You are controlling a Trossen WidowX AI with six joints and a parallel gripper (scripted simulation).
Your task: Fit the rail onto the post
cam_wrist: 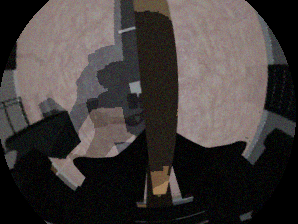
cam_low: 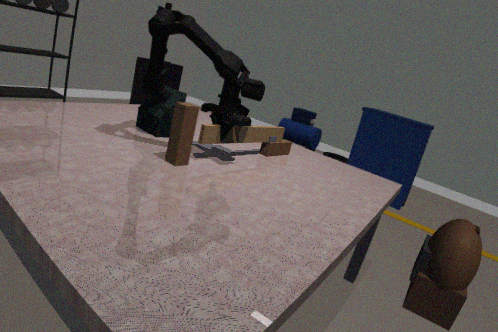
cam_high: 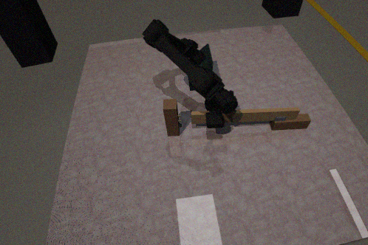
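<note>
The long wooden rail [cam_high: 264, 115] [cam_low: 265, 134] [cam_wrist: 158, 75] is clear of the table at its near end and looks close to level. My gripper [cam_high: 219, 116] [cam_low: 234, 133] [cam_wrist: 155, 130] is shut on it, nearer the post end. The upright post [cam_high: 172, 121] [cam_low: 181, 135] stands left of the rail, with a gap between. Small pegs [cam_high: 179, 119] show dimly on the post's rail side. The rail's far end lies over the footboard block [cam_high: 295, 122] [cam_low: 280, 149] at its bracket [cam_low: 272, 139]; how deep it sits is unclear. The rail's end holes are hidden.
The arm's base [cam_low: 161, 115] stands behind the rail on the table [cam_high: 122, 176] [cam_low: 280, 193]. A white rectangle [cam_high: 199, 218] and a thin white strip [cam_high: 348, 202] lie toward the table's front. The arm's shadows fall around the rail and post.
</note>
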